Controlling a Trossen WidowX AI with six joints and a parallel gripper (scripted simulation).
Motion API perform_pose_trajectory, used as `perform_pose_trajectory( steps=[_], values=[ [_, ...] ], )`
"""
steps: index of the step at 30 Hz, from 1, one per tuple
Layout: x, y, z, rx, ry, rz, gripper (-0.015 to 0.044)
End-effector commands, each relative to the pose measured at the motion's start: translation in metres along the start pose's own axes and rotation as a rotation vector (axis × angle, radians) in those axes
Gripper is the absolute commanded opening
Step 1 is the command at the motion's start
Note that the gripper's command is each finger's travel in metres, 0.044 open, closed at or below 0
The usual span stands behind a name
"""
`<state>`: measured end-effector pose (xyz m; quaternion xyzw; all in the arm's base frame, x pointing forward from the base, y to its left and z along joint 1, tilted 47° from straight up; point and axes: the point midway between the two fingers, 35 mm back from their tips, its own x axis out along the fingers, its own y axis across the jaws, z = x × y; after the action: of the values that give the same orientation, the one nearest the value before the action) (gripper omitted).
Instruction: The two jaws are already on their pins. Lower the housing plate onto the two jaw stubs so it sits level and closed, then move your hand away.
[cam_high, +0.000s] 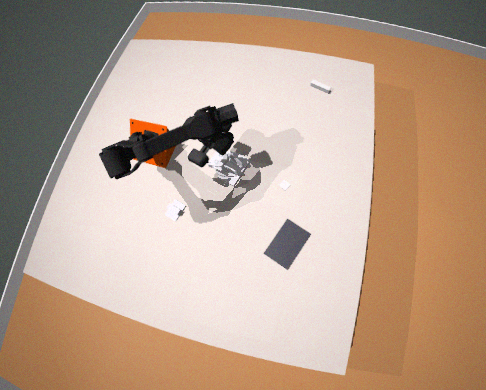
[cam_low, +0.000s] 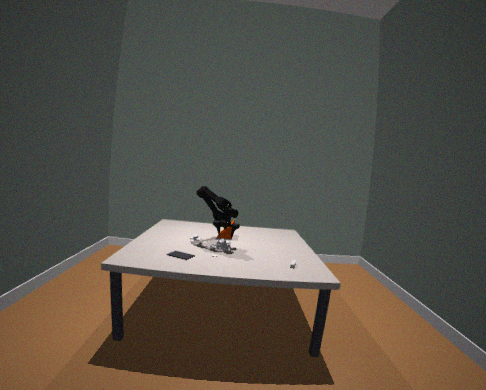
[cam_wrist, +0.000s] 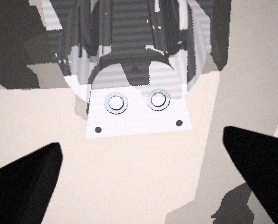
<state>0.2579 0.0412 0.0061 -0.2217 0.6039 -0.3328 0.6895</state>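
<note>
The white housing plate (cam_wrist: 142, 124) lies over the assembly, with a round pin head showing inside each of its two rings and two small dark holes near its lower edge. The upper part of the assembly is in shadow, with curved jaw parts along both sides. In the top view the assembly (cam_high: 232, 169) is a small grey and white cluster beside the arm, and it also shows in the exterior view (cam_low: 223, 245). My gripper (cam_wrist: 143, 142) is wide open and empty, with its fingers apart from the plate on both sides. Whether the plate is fully level cannot be told.
A dark grey rectangle (cam_high: 287, 244) (cam_low: 180, 255) lies on the table. A white bar (cam_high: 320, 86) (cam_low: 293, 264) lies far to one side. A small white square (cam_high: 284, 185) lies near the assembly. Small white pieces (cam_high: 174, 210) (cam_low: 195, 237) lie across from it. The arm's orange base (cam_high: 156, 126) stands behind.
</note>
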Motion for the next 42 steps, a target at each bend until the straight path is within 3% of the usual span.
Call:
perform_pose_trajectory(
  steps=[1, 3, 11, 42],
  values=[
    [-0.018, -0.002, -0.001, 0.011, 0.001, 0.007, 0.0440],
    [-0.010, 0.000, -0.001, 0.002, -0.009, 0.007, 0.0440],
    [-0.067, -0.018, -0.055, 0.008, 0.004, 0.012, 0.0440],
    [-0.067, -0.018, -0.055, 0.008, 0.004, 0.012, 0.0440]
  ],
)
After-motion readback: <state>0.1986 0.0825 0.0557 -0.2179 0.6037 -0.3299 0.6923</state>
